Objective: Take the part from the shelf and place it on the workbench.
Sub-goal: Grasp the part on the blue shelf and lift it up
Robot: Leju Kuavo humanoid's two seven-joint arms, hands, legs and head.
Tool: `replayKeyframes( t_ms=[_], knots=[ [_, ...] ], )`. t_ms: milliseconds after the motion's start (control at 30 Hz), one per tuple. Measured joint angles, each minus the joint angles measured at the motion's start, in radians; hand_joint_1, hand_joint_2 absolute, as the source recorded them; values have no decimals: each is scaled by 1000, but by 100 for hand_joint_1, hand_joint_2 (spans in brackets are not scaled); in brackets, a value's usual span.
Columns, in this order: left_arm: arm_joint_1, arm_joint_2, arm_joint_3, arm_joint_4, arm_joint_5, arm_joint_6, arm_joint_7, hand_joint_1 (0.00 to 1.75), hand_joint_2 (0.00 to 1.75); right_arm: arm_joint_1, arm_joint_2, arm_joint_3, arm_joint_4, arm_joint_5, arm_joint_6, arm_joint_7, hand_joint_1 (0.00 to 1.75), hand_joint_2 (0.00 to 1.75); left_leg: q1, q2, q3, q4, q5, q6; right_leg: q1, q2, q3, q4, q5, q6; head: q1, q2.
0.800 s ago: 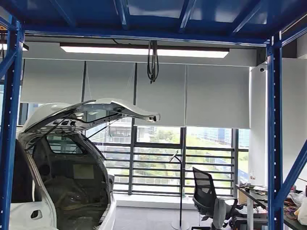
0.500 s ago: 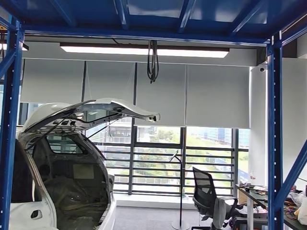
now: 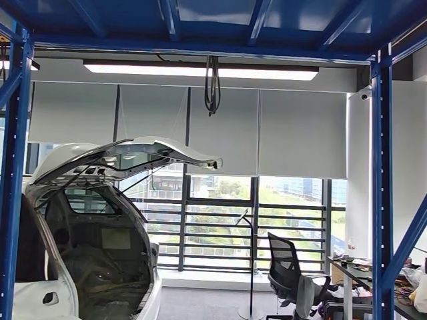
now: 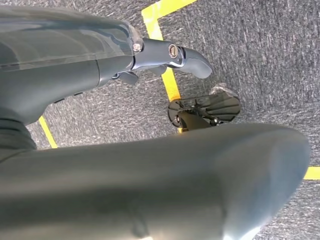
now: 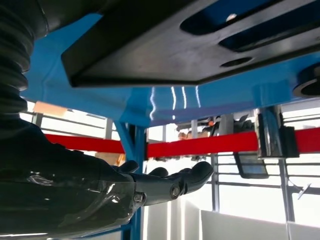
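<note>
My left hand (image 4: 166, 55) hangs over grey carpet with yellow floor tape (image 4: 168, 75), fingers extended, holding nothing. My right hand (image 5: 166, 185) lies just beside the black part (image 5: 188, 45) on the blue shelf (image 5: 151, 102), fingers straight, apart, not gripping it.

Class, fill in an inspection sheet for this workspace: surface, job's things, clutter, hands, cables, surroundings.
Surface: blue shelf, right behind the part.
Job's things: dark slotted part, flat, at the shelf.
Clutter: oddments on desk at right.
Hands: right hand beside the part, fingers straight, empty; left hand over carpet, empty.
Cables: black loop hanging from ceiling.
Surroundings: white car, tailgate up; office chair; yellow floor tape.
</note>
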Motion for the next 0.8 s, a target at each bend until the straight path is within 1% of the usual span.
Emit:
replayKeyframes(
  t_ms=[133, 267, 567, 733, 767, 800],
  knots=[
    [-6, -4, 9, 0, -4, -1, 0, 0, 0, -35, 18, 14, 74, -14, -1, -42, 0, 175, 0, 0, 0, 0, 0, 0, 0, 0, 0, 0, 0, 0, 0, 0],
    [-17, -10, 15, 0, -9, -3, 0, 0, 0, -66, 43, 52, 141, -1, -15, -71, 0, 175, 0, 0, 0, 0, 0, 0, 0, 0, -1, 1, 0, 0, 0, 0],
    [-35, -36, 27, 0, -23, -10, -2, 0, 0, -129, 109, 171, 222, 19, -10, -97, 0, 175, 0, 1, 0, 0, 0, 0, 0, 1, -1, 2, 0, 0, 0, 0],
    [-39, -46, 29, 0, -26, -11, -3, 0, 0, -150, 135, 214, 242, 16, 2, -103, 0, 175, 0, 0, 0, 0, 0, 0, 0, 0, -1, 2, 0, 0, 0, 0],
    [-40, -47, 30, 0, -26, -12, -3, 0, 0, -152, 138, 220, 246, 13, 4, -103, 27, 175, 0, 0, 0, 0, 0, 0, 0, 0, -1, 2, 0, 0, 0, 0],
    [-41, -48, 30, 0, -26, -12, -4, 0, 0, -155, 140, 225, 251, 9, 8, -103, 70, 175, 0, 1, 0, 0, 0, 0, 0, 0, -1, 2, 0, 0, 0, 0]
  ],
)
